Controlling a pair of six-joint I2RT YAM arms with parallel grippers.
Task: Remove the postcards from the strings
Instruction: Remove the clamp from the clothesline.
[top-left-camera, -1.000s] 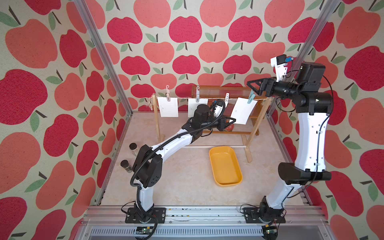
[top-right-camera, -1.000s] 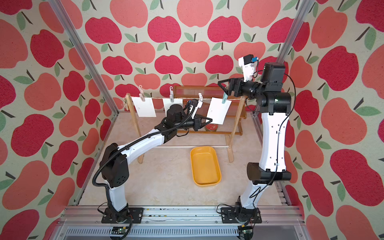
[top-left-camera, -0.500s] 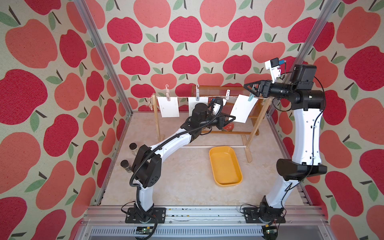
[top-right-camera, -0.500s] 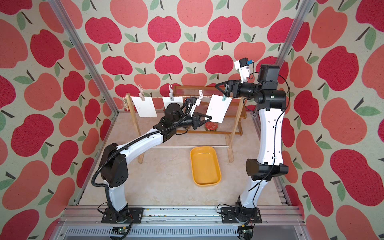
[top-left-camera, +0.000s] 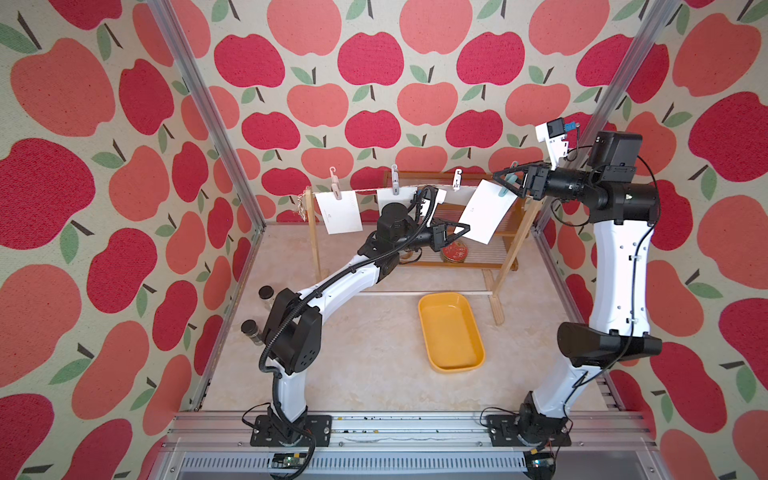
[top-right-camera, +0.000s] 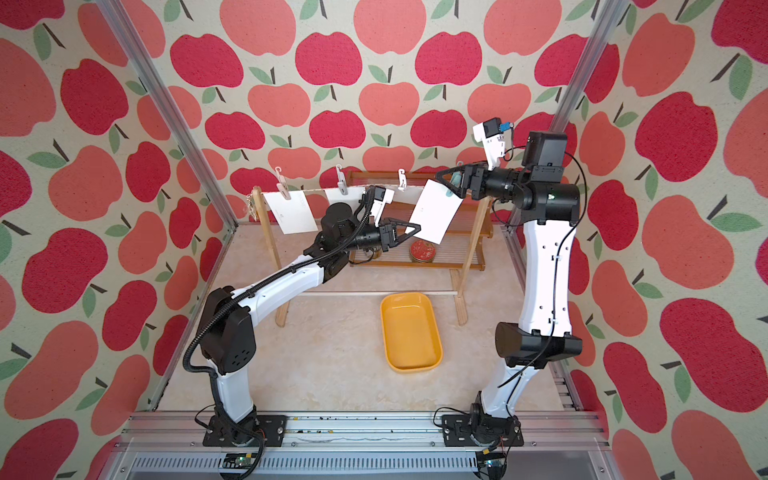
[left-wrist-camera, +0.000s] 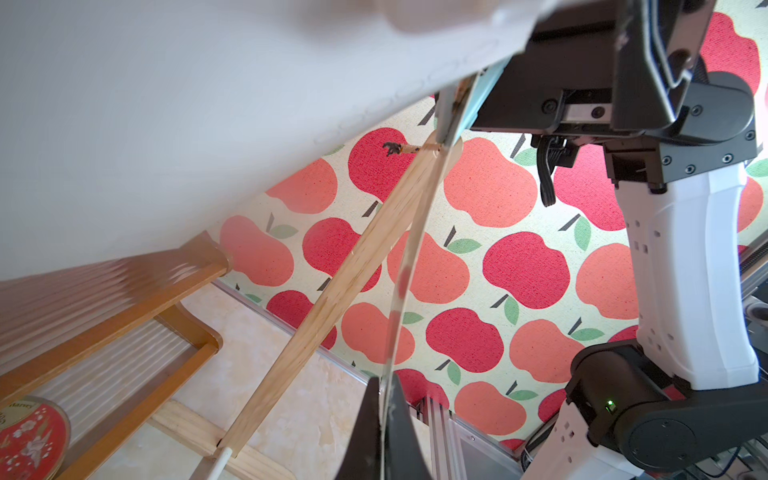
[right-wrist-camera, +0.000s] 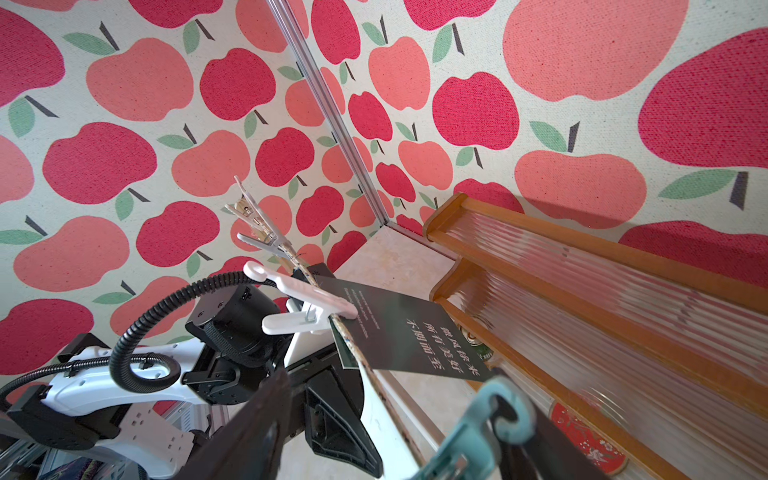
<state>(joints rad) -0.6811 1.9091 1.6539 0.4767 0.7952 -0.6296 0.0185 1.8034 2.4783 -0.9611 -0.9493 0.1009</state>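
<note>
The twine (top-left-camera: 365, 190) runs across the far side of the tabletop (top-left-camera: 374, 353), from the left wooden post (top-left-camera: 316, 237) to the right wooden post (top-left-camera: 518, 262). All four postcards are still clipped to it. The leftmost postcard (top-left-camera: 338, 211) hangs straight under a pink clothespin (top-left-camera: 333, 183). The two middle cards are largely hidden behind the left arm in both top views. The right wrist view shows a dark-faced postcard (right-wrist-camera: 407, 336) with pale printed characters, clipped by a white clothespin (right-wrist-camera: 307, 309).

The rightmost postcard (top-left-camera: 484, 212) hangs askew, tilted. The left gripper (top-left-camera: 466, 227) has its jaws pinched tight on the card's lower left corner, and the left wrist view shows the card edge-on between them. The right gripper (top-left-camera: 505, 183) is at the card's top right corner, by the right post. Its jaws stand apart on either side of the teal clothespin (top-left-camera: 510, 185) that pins the card to the twine; whether they press on it I cannot tell.

A yellow tray (top-left-camera: 451, 332) sits on the near tabletop.
</note>
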